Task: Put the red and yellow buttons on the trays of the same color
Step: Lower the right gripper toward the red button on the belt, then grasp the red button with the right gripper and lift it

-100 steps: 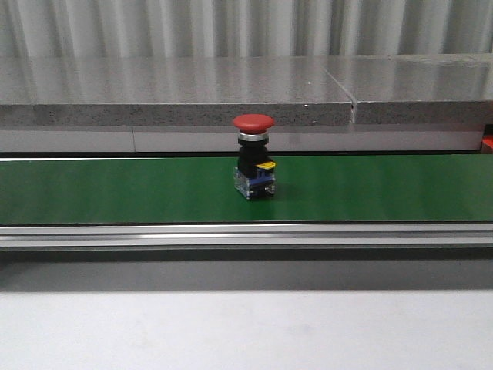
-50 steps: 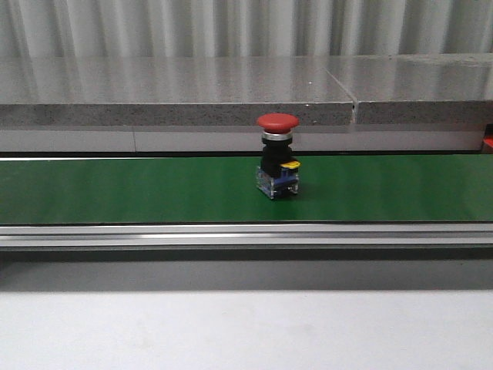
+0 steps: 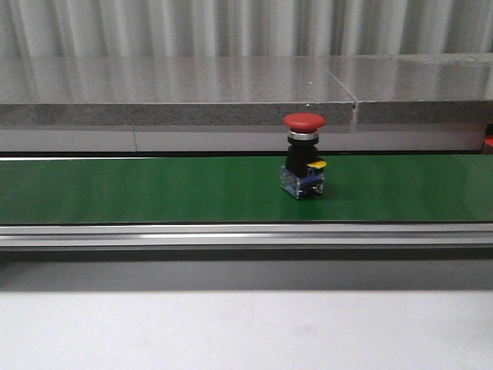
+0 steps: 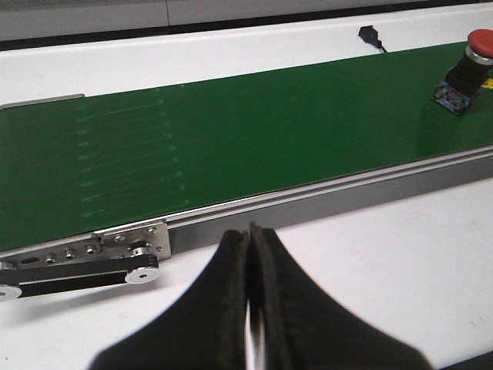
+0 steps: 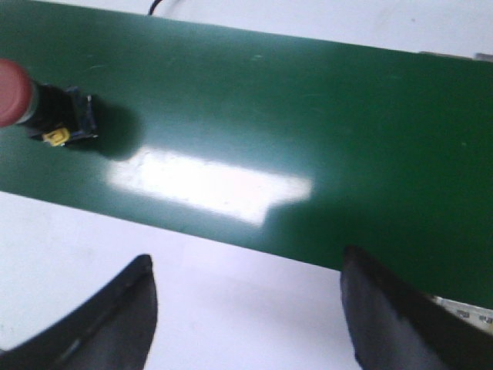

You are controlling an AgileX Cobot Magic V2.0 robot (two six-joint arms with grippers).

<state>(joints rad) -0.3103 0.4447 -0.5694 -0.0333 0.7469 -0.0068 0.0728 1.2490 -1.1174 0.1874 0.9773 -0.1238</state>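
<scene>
Red button (image 3: 303, 156) stands mid-belt (image 3: 154, 189) (upright), edges clear.

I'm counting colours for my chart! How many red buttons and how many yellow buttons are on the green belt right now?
Red buttons: 1, the red button standing upright on the green belt
Yellow buttons: 0 (only a small yellow tab on the red one's base)
Total: 1

Front and wrist views share the green belt (image 3: 154, 189).
</scene>
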